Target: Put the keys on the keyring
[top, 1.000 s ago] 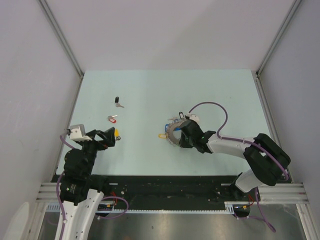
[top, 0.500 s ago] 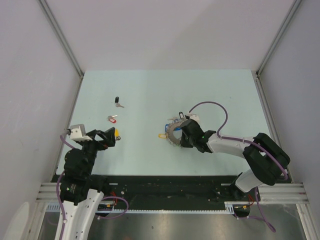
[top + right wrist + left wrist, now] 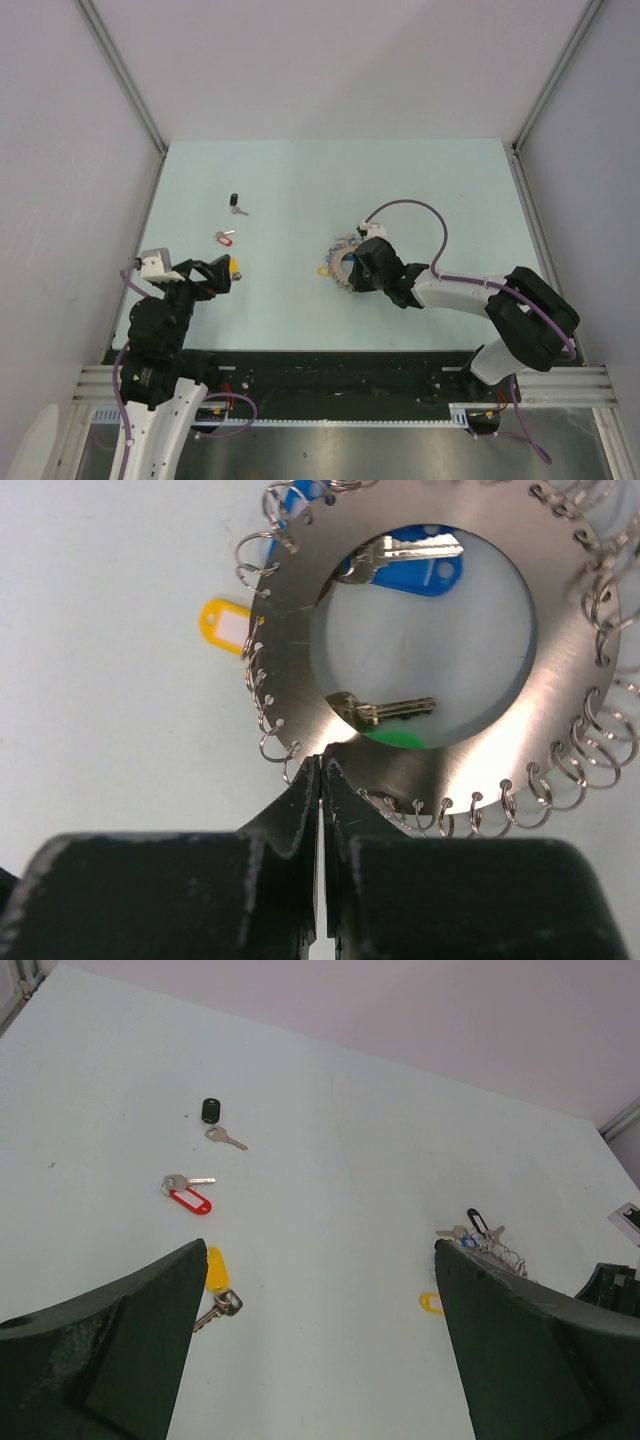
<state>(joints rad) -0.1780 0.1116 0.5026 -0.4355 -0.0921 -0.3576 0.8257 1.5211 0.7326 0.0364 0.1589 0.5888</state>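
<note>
The keyring (image 3: pixel 343 262) lies flat on the pale table (image 3: pixel 300 180), a bit right of the middle. It is a wide, flat silver ring (image 3: pixel 285 660) with a big round hole, and many little wire loops hang all round its edge. Through the hole you can see a key with a blue tag (image 3: pixel 410 565) and a key with a green tag (image 3: pixel 395 738). A yellow tag (image 3: pixel 228 626) sits just beside the ring's left edge.

The right gripper (image 3: pixel 320 770) is at the near edge of the ring. Its two fingers are pressed together with only a thin crack between them. Their tips touch the rim among the little loops. I cannot tell if a loop is pinched between them.

The three keys lie well apart from the ring, over on the left side of the table. The black key (image 3: pixel 211 1110) is farthest back. The red key (image 3: pixel 188 1198) is a little nearer. The yellow key (image 3: pixel 215 1270) is nearest, just beside the left gripper (image 3: pixel 320 1245). That gripper hangs above the table with its fingers spread wide, and it holds nothing. The yellow key lies close to its left finger (image 3: pixel 110 1350). None of the three keys is on the ring.
</note>
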